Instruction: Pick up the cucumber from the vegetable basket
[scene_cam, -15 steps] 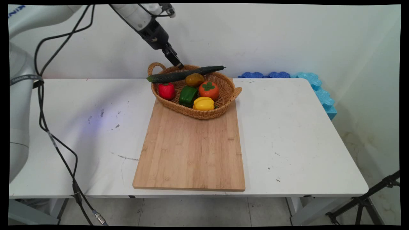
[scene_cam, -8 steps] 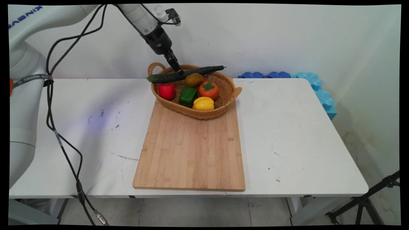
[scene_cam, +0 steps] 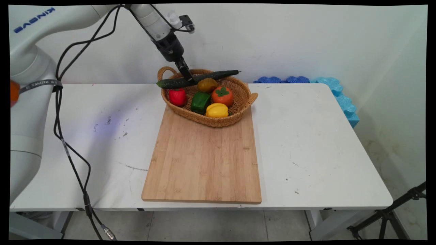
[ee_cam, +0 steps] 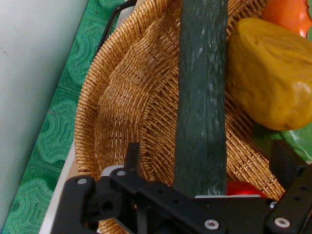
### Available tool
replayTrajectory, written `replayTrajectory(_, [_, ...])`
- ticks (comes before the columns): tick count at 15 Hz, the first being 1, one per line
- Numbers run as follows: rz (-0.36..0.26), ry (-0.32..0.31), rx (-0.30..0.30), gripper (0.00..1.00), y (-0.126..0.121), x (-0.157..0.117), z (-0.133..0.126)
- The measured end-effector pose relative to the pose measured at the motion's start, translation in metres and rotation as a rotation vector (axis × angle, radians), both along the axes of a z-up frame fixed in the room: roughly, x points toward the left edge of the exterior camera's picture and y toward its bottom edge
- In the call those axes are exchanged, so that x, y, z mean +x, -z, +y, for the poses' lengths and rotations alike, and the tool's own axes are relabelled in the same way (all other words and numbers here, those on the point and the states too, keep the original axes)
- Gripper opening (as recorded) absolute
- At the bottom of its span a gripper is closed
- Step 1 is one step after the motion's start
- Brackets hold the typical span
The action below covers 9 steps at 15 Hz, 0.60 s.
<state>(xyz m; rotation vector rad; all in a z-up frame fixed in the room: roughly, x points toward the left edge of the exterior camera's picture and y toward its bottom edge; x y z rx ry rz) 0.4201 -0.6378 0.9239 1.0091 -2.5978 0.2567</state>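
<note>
Hand (scene_cam: pixel 189 80) spread wide astride cucumber (scene_cam: pixel 201 77), which lies across basket (scene_cam: pixel 238 114) rim on worktop (scene_cam: pixel 306 143); judged best: centre both fingers on its girth, lower squarely before clamping.

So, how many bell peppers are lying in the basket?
3, all in the basket: the red pepper at its left, the green pepper in the middle, the yellow pepper at the near rim. Others may be hidden underneath.
</note>
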Motion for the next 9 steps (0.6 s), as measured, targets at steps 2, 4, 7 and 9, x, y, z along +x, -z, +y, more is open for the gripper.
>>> replayTrajectory(2, [-0.006,0.001,0.004,1.0,0.0025,-0.0002,-0.0011])
replayTrajectory(4, [-0.011,0.001,0.007,1.0,0.0056,-0.0007,-0.0023])
replayTrajectory(7, [-0.016,-0.004,0.007,0.0,0.0085,-0.0008,-0.0037])
replayTrajectory(9, [-0.024,-0.013,0.005,0.0,0.0101,0.0008,-0.005])
